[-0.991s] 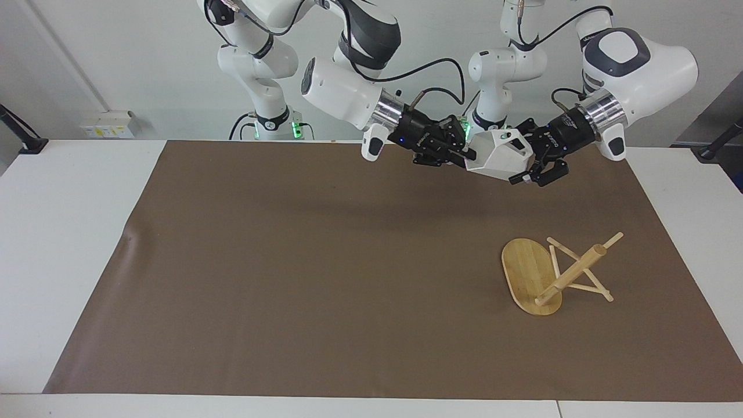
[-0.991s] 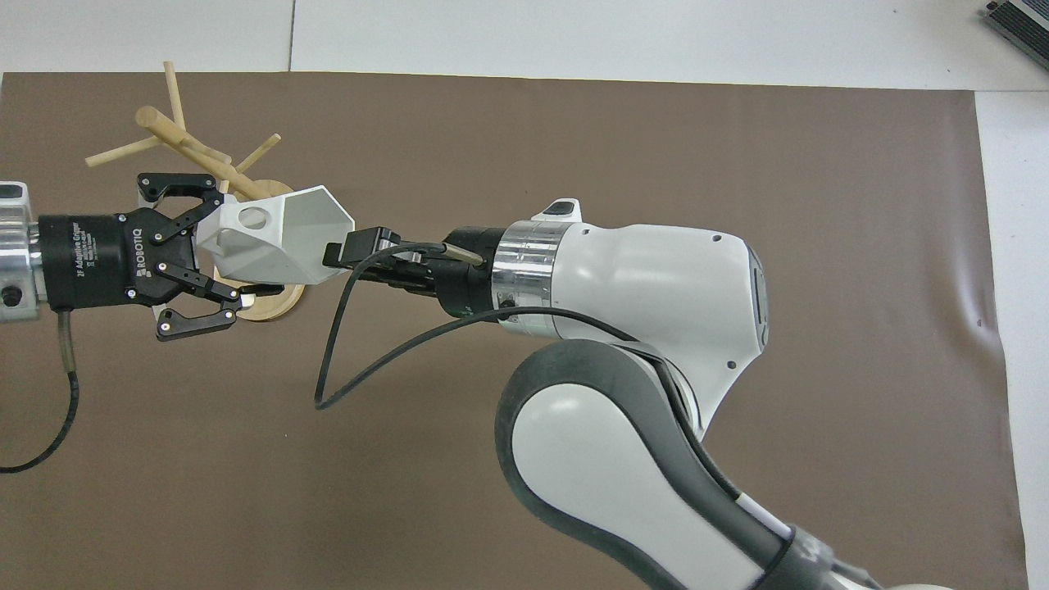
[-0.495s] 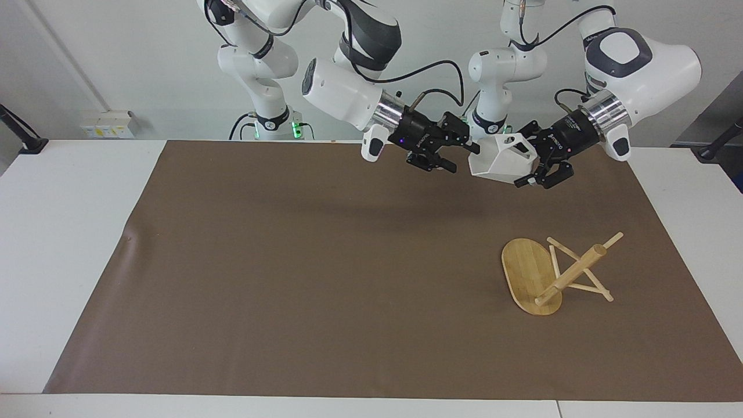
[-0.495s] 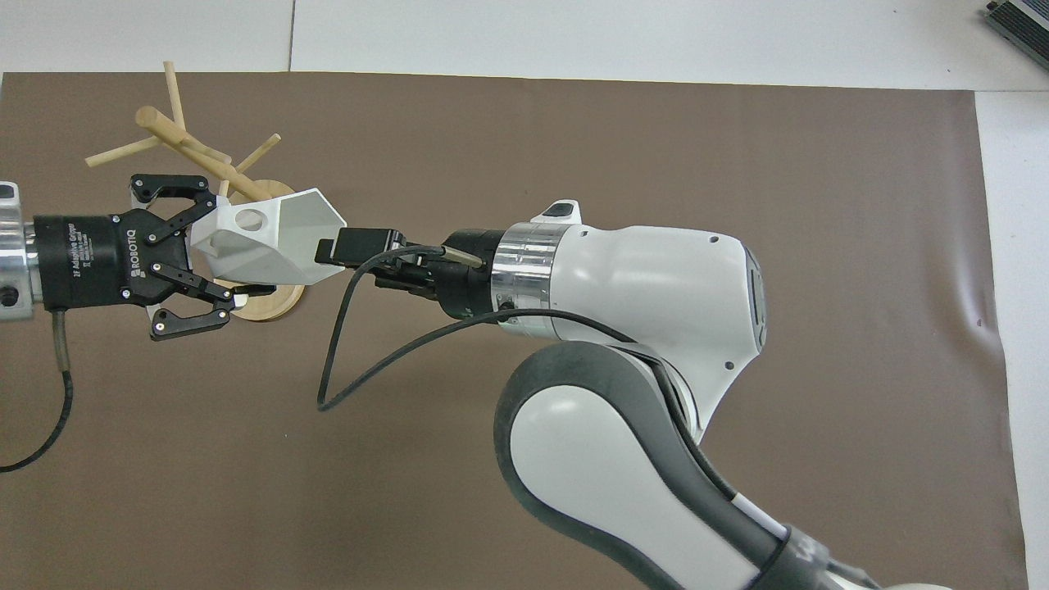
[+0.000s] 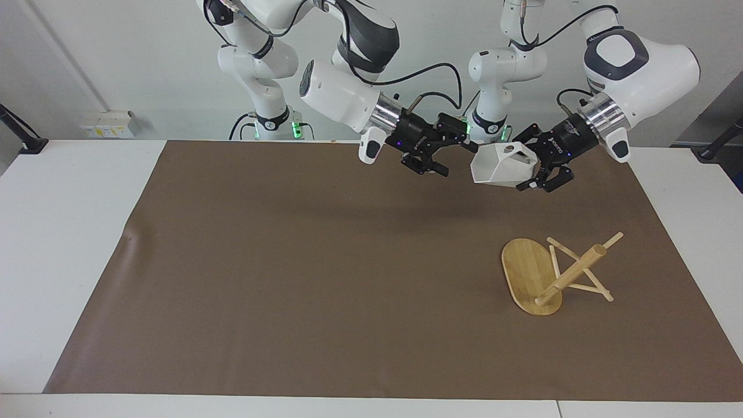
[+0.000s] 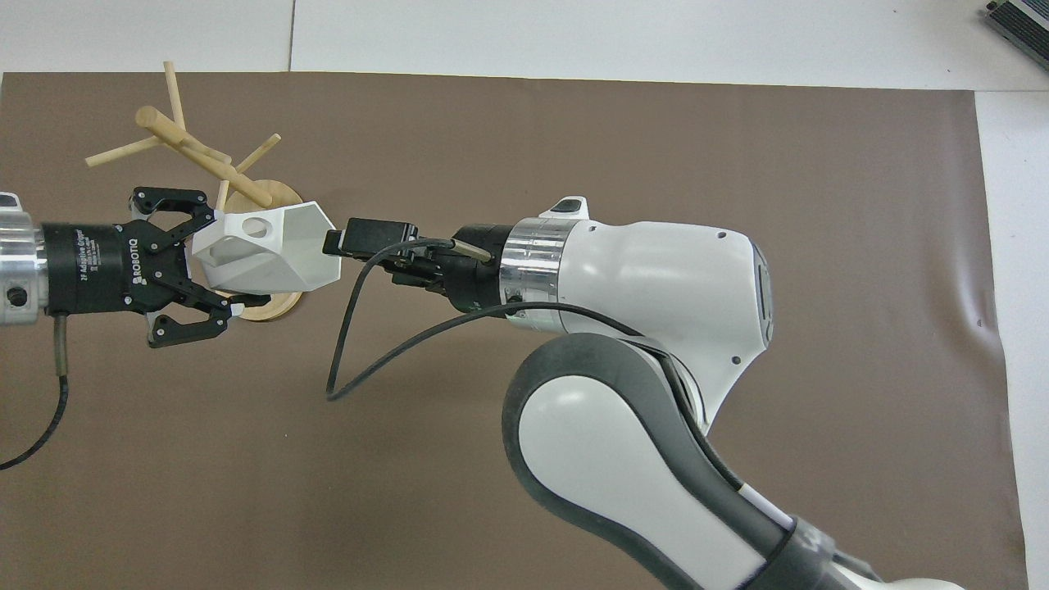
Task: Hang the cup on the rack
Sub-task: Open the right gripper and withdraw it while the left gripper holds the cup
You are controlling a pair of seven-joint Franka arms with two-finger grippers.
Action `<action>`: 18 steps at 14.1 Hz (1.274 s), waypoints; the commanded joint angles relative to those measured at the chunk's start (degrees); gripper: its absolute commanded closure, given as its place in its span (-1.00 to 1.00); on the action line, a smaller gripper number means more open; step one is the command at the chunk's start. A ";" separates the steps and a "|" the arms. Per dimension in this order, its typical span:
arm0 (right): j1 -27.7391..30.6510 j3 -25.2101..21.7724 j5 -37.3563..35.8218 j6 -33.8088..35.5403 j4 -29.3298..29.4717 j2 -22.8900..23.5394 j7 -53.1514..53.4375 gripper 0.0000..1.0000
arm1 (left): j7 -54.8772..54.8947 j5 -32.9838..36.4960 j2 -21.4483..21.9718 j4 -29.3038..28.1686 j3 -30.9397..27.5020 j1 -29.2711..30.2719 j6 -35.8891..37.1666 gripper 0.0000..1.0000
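With the right pincer (image 5: 458,158) spread empty just beside it, the left pincer (image 5: 537,165), clamped on the small white faceted cup (image 5: 502,165), could knock the upright light bamboo rack (image 5: 551,273) while hanging.

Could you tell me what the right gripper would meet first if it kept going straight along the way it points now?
Most likely the white faceted cup, which the left gripper holds up in the air. The open right gripper points at the cup's hexagonal mouth, just short of its rim; depth is hard to judge.
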State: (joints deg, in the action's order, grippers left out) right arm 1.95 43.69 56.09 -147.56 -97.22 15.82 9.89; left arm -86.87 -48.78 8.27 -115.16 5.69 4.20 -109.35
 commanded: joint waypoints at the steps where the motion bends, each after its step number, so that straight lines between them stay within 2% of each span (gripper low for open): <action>1: 1.04 -0.79 -2.21 -0.45 -0.69 -0.09 0.74 -1.00 | -3.04 2.63 1.83 -3.56 0.02 -0.07 -1.82 1.00; 6: 1.04 -10.28 -7.90 2.35 -3.24 -1.76 0.74 -1.00 | -15.86 2.64 2.37 -10.07 0.55 -1.38 -16.39 1.00; 8: 1.04 -13.88 -14.04 4.11 -2.98 -1.76 0.74 -1.00 | -18.59 2.63 0.97 -11.13 0.55 -3.05 -22.89 1.00; 13: 1.04 -21.79 -29.87 11.75 -3.15 -2.63 0.48 -1.00 | -21.50 2.55 -3.16 -11.31 0.64 -5.86 -32.74 1.00; 16: 1.04 -26.63 -40.76 18.69 -3.15 -3.51 -0.22 -1.00 | -23.96 2.55 -4.66 -11.31 0.64 -5.87 -36.45 1.00; 18: 1.04 -29.44 -45.09 21.77 -3.24 -3.95 -0.14 -1.00 | -24.84 2.46 -6.07 -10.79 0.64 -5.87 -38.56 1.00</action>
State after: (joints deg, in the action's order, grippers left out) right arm 2.73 16.09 14.62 -128.29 -99.02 13.72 9.88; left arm -109.34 -47.17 2.94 -126.13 6.92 -0.68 -145.30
